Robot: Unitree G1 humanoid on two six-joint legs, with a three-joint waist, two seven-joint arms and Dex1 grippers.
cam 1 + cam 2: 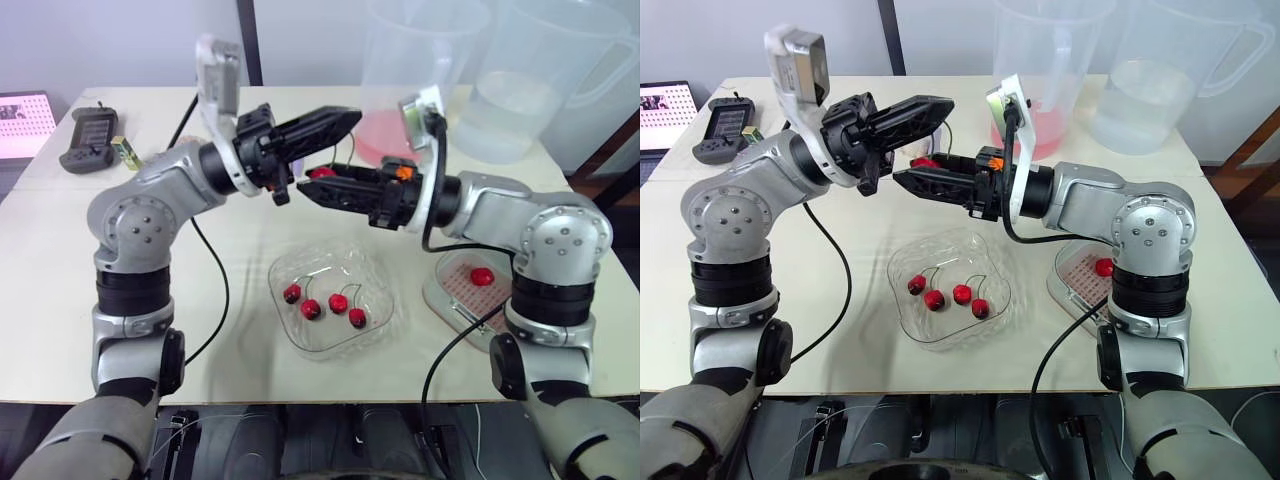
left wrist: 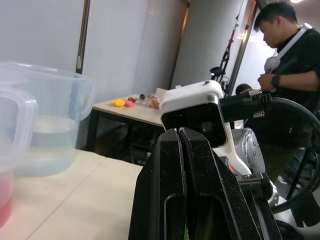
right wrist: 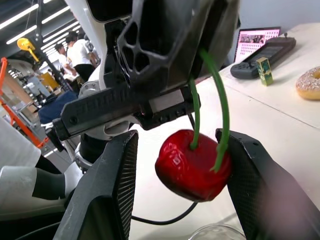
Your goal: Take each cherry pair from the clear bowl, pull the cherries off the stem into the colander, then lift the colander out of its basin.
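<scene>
While the left gripper [image 1: 350, 120] clamps the stem [image 3: 222, 110] in mid-air beyond the clear bowl [image 1: 285, 270], the right gripper [image 1: 310, 188] brackets the hanging cherry [image 3: 192, 170], fingers not yet closed. One loose cherry [image 1: 481, 276] lies in the colander [image 1: 455, 302]; two pairs [image 1: 325, 300] wait, and the lift remains.

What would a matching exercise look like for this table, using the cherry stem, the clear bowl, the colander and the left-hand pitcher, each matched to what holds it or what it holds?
Things:
1. cherry stem
2. clear bowl
3. colander
4. left-hand pitcher

States:
A. holds one cherry
B. pinched in the left gripper
C. holds red liquid
D. holds four cherries

Pairs: 1-B, 2-D, 3-A, 4-C.
</scene>
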